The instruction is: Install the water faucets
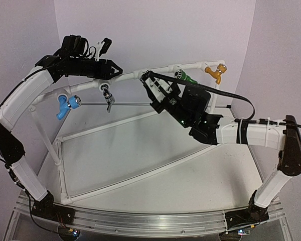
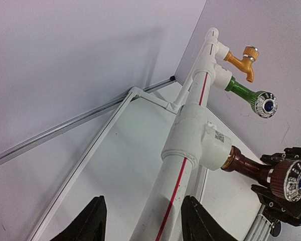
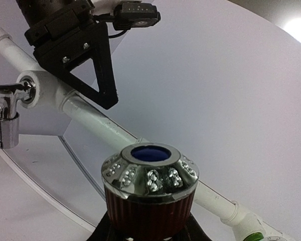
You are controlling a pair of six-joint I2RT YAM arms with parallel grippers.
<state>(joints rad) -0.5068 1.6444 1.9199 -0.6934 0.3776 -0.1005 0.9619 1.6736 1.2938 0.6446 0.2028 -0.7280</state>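
Top view. Find the pipe frame [image 1: 115,181] standing on the table [image 1: 190,193]. Along its far top rail, from left to right, locate the blue faucet [image 1: 65,105], the chrome faucet [image 1: 108,95], the green faucet [image 1: 184,77] and the orange faucet [image 1: 214,72], each already seated in the rail. Note the left hand [image 1: 110,70] at the rail, just above the chrome faucet. Note the right hand [image 1: 149,81] reaching in from the right to the rail, between the chrome faucet and the green faucet.

Left wrist view. Observe the left hand's fingers [image 2: 95,221] standing apart, one on each side of the rail, with a gap showing beside one of them. Just beyond them, find the dark brown faucet [image 2: 246,168] seated in a tee fitting [image 2: 198,143] and projecting to the right. Note its ribbed knob with the silvery face and blue centre, gripped from behind by the right hand. Farther along the same rail, see the green faucet and then the orange faucet, each in its own fitting.

Right wrist view. Confirm the right hand clamped on the knob of the dark brown faucet, one black finger [image 3: 103,233] on each side of the ribbed brown body. Behind the knob, trace the rail running from upper left to lower right. At the left edge, find the chrome faucet, with the left hand's black finger across the rail above it
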